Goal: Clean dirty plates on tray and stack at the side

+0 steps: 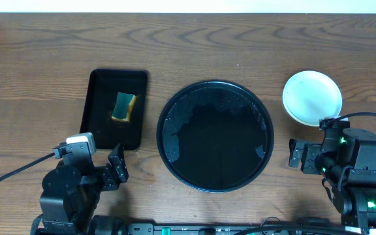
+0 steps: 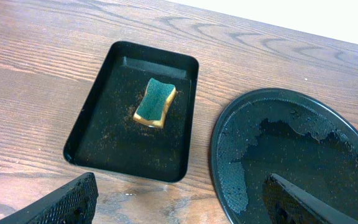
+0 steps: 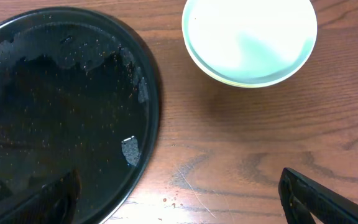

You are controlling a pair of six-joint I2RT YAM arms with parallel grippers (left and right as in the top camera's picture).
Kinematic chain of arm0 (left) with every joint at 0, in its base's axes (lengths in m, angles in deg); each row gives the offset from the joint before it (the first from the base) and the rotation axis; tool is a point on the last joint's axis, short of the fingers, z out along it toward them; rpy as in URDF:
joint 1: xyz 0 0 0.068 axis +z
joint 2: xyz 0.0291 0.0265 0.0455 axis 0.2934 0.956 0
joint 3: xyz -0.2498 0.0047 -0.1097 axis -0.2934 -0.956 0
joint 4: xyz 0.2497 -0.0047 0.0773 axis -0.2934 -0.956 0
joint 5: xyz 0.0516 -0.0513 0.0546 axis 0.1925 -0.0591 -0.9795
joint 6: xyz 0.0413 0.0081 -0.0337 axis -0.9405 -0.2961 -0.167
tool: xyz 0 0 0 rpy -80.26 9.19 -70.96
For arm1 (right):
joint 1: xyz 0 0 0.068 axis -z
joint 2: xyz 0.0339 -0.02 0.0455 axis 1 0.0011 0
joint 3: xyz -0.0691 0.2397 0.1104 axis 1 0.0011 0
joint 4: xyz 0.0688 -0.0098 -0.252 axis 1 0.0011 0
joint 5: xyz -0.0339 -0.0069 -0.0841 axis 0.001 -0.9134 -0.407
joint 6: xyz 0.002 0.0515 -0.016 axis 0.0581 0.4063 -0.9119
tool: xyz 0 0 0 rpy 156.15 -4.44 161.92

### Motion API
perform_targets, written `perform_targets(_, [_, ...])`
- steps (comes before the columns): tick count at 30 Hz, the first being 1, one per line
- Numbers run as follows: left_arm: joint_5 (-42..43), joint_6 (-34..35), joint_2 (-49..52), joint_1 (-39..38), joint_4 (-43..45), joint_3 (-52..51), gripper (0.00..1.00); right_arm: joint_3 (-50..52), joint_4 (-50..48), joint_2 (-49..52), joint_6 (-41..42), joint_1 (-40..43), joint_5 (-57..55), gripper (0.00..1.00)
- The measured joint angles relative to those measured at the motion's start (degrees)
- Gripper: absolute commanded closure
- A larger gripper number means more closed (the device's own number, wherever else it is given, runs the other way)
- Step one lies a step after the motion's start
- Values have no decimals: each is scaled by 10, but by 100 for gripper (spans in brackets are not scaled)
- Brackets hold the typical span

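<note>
The round black tray (image 1: 215, 135) sits mid-table with wet patches and crumbs and no plates on it; it also shows in the left wrist view (image 2: 291, 155) and the right wrist view (image 3: 61, 106). A stack of plates (image 1: 312, 97) stands on the table to its right, the top one pale blue and clean; the stack also shows in the right wrist view (image 3: 250, 42). My left gripper (image 1: 116, 171) is open and empty near the front left. My right gripper (image 1: 300, 156) is open and empty, in front of the plate stack.
A small rectangular black tray (image 1: 114, 108) at the left holds a green and yellow sponge (image 1: 124, 107) and scattered crumbs; both show in the left wrist view, the tray (image 2: 104, 143) and the sponge (image 2: 155, 102). Small brown drips mark the table near the right gripper (image 3: 173, 202).
</note>
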State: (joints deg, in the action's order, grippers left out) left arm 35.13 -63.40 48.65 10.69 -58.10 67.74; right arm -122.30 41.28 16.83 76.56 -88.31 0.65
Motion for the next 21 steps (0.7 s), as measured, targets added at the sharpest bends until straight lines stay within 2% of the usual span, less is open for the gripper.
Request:
perform_targets(8, [0, 0, 0, 0, 0, 0, 15, 0, 4, -6, 0, 0, 0, 1])
perform_targets(12, [0, 0, 0, 0, 0, 0, 15, 14, -21, -43, -8, 0, -8, 1])
perform_targets(16, [0, 0, 0, 0, 0, 0, 15, 64, -132, -120, -12, -2, -10, 1])
perform_targets(21, [0, 0, 0, 0, 0, -2, 15, 189, -305, -253, -16, -31, -12, 1])
